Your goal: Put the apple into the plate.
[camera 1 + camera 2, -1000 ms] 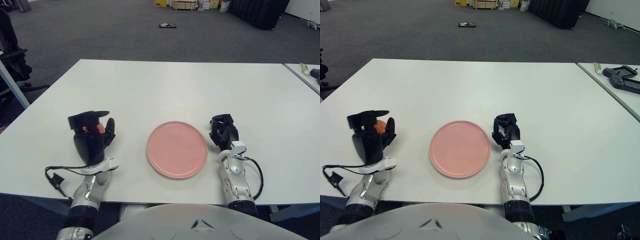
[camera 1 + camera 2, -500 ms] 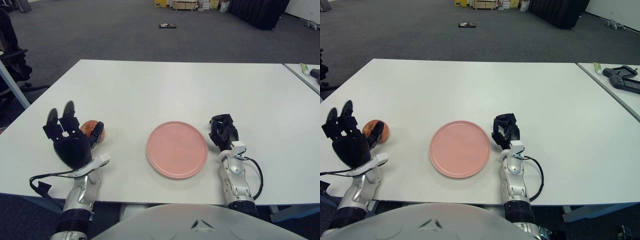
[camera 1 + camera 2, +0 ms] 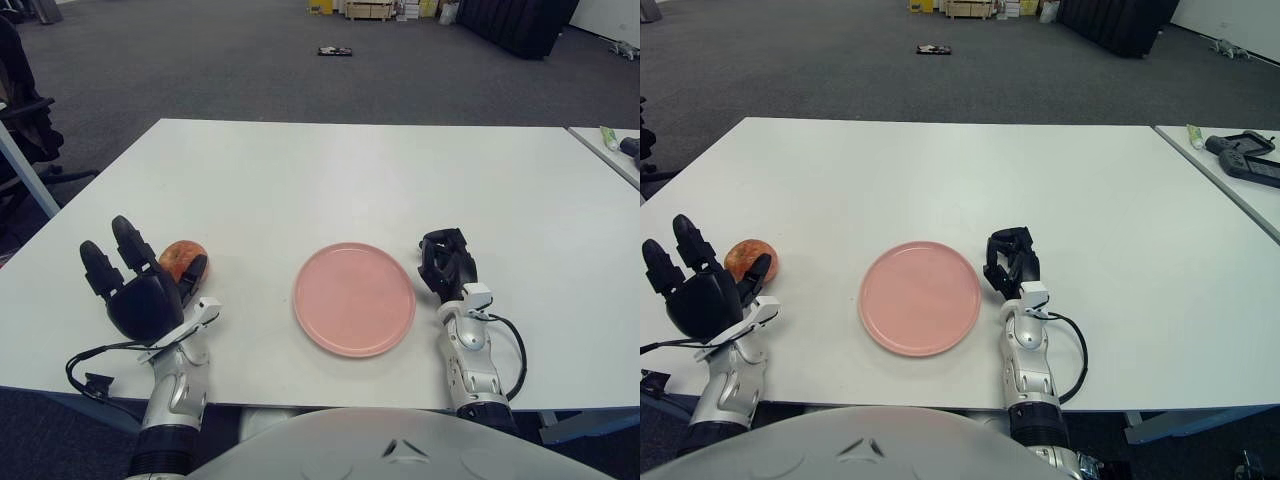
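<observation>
While the apple sits on the table, apparently ungrasped beside the left hand with fingers spread, the plate is bare; the right hand shows curled beside it.

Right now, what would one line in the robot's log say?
left robot hand: open beside apple | right robot hand: curled, right of plate | plate: bare | apple: on table

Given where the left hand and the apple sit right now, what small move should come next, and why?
Probably close the left hand around the apple. Its fingers are spread, the apple sits just beyond them on the table, and the plate holds nothing. The right hand is beside the plate's right edge.
</observation>
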